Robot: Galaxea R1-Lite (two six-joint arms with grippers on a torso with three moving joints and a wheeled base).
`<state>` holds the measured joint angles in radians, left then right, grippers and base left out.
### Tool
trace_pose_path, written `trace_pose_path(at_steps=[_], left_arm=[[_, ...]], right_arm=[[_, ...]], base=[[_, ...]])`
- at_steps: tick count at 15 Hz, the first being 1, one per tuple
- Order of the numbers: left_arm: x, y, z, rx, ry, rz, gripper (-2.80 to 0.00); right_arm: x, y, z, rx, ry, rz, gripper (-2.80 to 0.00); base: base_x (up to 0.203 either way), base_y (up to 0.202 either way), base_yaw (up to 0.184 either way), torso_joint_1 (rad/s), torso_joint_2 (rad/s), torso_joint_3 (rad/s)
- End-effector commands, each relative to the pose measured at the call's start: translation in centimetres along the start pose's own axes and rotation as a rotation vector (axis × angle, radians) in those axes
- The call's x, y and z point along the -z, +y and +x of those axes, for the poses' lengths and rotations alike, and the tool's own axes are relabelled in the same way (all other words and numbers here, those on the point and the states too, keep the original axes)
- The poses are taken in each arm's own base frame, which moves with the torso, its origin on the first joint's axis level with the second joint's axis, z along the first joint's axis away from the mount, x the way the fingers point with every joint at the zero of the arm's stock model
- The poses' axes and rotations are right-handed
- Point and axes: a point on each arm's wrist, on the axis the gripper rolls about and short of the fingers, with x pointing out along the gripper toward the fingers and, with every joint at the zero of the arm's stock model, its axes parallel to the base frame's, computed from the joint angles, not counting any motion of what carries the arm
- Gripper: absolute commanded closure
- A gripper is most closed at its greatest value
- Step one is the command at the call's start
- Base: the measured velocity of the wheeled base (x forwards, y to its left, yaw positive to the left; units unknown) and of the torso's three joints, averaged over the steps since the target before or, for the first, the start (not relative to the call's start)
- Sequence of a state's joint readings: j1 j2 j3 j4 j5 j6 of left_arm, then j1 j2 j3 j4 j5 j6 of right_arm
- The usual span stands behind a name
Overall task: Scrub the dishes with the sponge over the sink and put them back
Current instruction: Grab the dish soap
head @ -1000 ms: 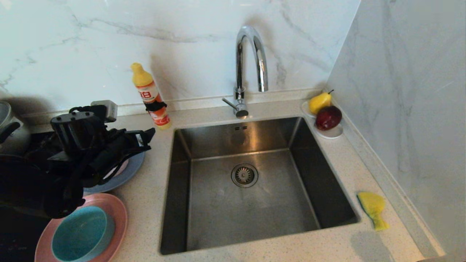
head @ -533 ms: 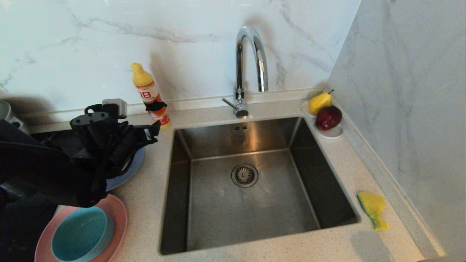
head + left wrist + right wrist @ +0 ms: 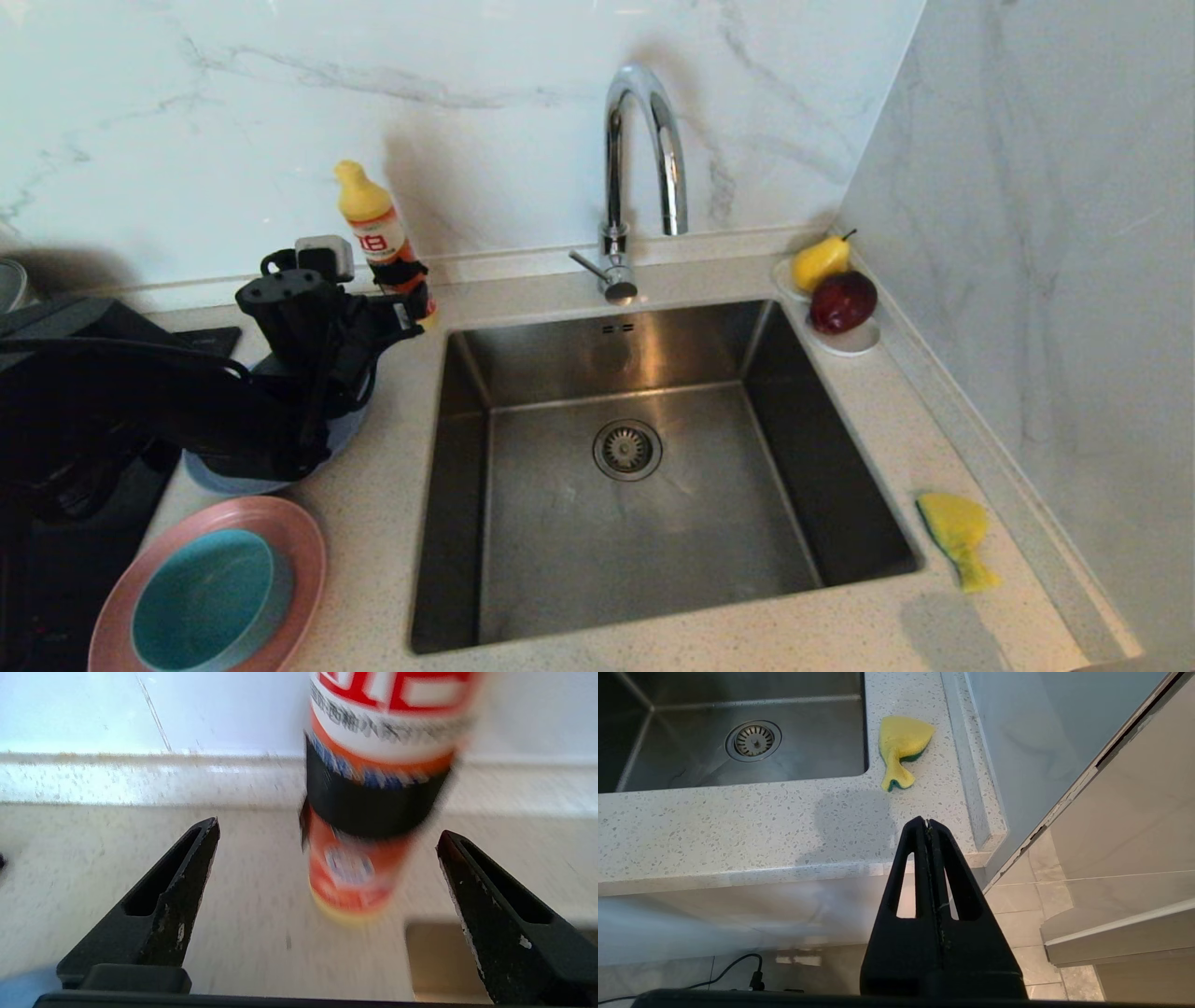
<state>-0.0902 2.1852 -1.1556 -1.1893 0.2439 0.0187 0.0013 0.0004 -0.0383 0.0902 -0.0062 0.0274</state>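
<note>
Left gripper (image 3: pixel 327 858) faces the detergent bottle (image 3: pixel 373 812) with jaws spread wide, holding nothing.
Right gripper (image 3: pixel 928 823), jaws pressed together, hangs above the tabletop's front edge near the sponge (image 3: pixel 901 746).

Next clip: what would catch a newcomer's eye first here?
The big steel sink fills the middle of the head view under the chrome faucet. At its left, the left pincer stands open before the orange detergent bottle, above the grey-blue plate. The crumpled yellow sponge lies untouched on the counter right of the sink.
</note>
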Motion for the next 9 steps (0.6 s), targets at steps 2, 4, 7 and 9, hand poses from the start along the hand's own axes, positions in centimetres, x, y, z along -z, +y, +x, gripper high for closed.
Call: trace_pose_path(at_steps=[2,4,7,9], left_arm=[[1.2,-0.5,2.1,-0.018,-0.024,-0.007,-2.80],[0.5,-0.9,2.7,-0.012,-0.041,-0.012,-2.80],[1.0,-1.8,3.7,-0.002,-0.047,-0.016,-2.80],[0.9,-2.4,4.3,0.008,-0.056,-0.020,-2.80]], right_arm=[[0.0,0.0,0.0,0.000,0.000,0.000,0.00],[0.0,0.0,0.0,0.000,0.000,0.000,0.00],[0.0,0.0,0.0,0.000,0.000,0.000,0.00],[0.0,0.0,0.0,0.000,0.000,0.000,0.00]], base=[[0.000,0.000,0.000,0.000,0.00,0.000],[0.000,0.000,0.000,0.000,0.00,0.000],[0.000,0.000,0.000,0.000,0.00,0.000],[0.000,0.000,0.000,0.000,0.00,0.000]])
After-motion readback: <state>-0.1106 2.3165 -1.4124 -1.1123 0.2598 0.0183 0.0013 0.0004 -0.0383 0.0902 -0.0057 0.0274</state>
